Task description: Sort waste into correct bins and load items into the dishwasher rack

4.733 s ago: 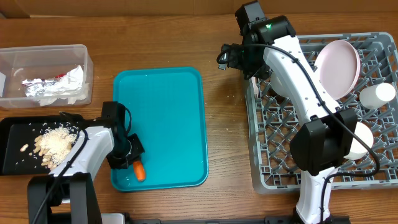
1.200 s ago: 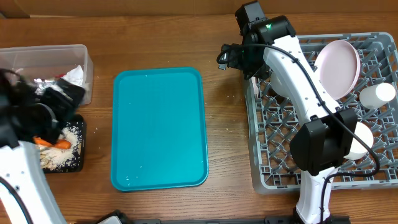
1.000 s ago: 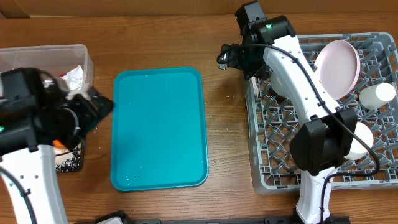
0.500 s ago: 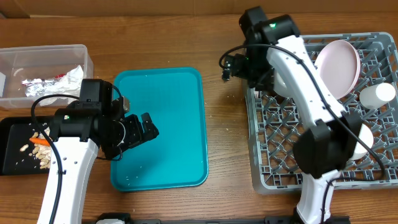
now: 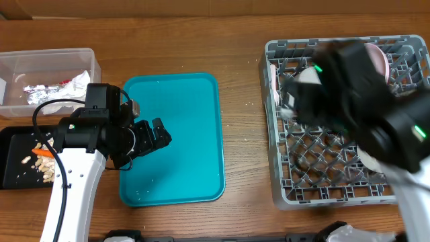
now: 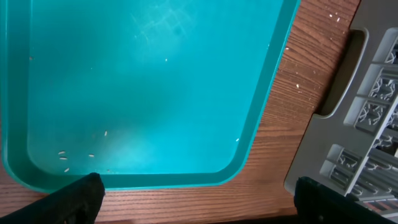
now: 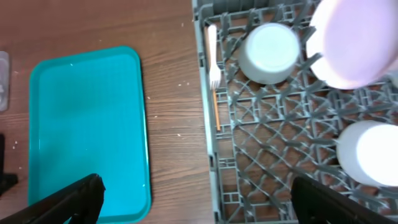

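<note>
**Jaws wide open on both arms, nothing held, right arm on the move**

Overhead first: left jaws are spread fully and hold nothing, hovering over the left side of the teal tray (image 5: 191, 101). The left arm (image 5: 77, 144) has barely budged since half a second ago. The right arm (image 5: 363, 101) is the big change. It was parked at the top-left corner of the dishwasher rack (image 5: 322, 185), and now it's a blur across the rack's middle, so I can't make out its jaws from up here. The carrot (image 5: 44, 152) was on the teal tray a few seconds back. Now it sits in the black tray (image 5: 12, 161) next to the nuts and crumbs (image 5: 40, 169). Napkin (image 5: 75, 91) and foil wrapper (image 5: 41, 92) are in the clear tub (image 5: 47, 54).

Left wrist cam: both fingertips sit at the bottom corners of the shot, far apart, with nothing between them. Below them is the teal tray with a few crumbs (image 6: 65, 155) near one corner, then bare counter (image 6: 292, 99) and a corner of the rack.

Right wrist cam: same deal, jaws splayed and nothing between them. In the rack are the pink plate (image 7: 354, 43), a white bowl (image 7: 270, 53) and a second white bowl (image 7: 373, 152). The white fork (image 7: 213, 56) lies along the rack's left edge, with the wooden stick (image 7: 216, 109) just below it.
</note>
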Tool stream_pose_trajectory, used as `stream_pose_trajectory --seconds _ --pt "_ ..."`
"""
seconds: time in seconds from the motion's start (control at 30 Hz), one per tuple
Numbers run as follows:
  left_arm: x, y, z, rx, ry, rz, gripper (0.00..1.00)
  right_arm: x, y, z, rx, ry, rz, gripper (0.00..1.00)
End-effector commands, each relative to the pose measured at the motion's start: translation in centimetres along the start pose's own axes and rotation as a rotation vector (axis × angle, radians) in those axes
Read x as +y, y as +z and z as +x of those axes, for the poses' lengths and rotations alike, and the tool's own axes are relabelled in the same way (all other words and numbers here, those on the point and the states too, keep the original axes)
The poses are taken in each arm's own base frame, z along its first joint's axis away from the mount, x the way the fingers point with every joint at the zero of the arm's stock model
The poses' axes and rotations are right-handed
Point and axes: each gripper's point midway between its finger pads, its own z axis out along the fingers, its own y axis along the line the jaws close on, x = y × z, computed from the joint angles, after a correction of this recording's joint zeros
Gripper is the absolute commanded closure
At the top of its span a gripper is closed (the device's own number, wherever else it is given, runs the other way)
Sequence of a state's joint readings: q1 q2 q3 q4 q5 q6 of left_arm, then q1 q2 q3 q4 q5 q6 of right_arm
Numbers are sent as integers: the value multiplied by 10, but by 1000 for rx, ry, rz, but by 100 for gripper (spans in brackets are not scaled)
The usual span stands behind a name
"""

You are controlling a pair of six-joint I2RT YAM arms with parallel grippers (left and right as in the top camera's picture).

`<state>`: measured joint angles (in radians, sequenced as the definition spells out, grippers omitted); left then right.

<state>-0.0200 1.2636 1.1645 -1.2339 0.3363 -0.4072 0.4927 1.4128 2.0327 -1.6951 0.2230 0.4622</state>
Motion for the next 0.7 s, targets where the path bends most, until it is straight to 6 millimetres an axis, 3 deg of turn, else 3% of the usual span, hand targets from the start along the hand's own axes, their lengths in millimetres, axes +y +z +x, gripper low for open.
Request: stream_pose_trajectory --seconds 0.0,0.1,0.23,0.67 --pt "1 1 1 0 31 -6 0 -15 -8 13 -21 -22 25 0" --pt "1 1 1 0 31 -7 0 -21 -18 18 -43 -17 11 0" --pt "1 1 1 0 31 -7 0 -13 -26 26 -31 -13 -61 0" --pt "1 1 1 0 31 -7 0 -12 -22 25 -20 -15 -56 0"
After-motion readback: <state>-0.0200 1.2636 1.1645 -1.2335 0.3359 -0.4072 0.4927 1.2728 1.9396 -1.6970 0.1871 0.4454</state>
